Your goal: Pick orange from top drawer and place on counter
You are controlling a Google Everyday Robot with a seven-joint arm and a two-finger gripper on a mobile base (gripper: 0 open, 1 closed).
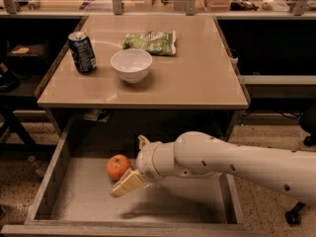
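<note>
We log reach-to-grasp step. Orange (117,166) on top drawer (84,201) floor, just at 9 o'clock of claw (127,167) — claw inside drawer, fingers spread, gripping nothing. Next, we judge: nudge toward 9 till fingers straddle fruit, close, lift to worktop (197,78) at 12.

**Hidden and cut off**

The gripper (132,165), over the top drawer (84,201) below the counter (197,78) front edge, covers the lower right of the orange (116,165). The arm (237,164) runs off the right edge. The drawer's rear is lost in shadow.
</note>
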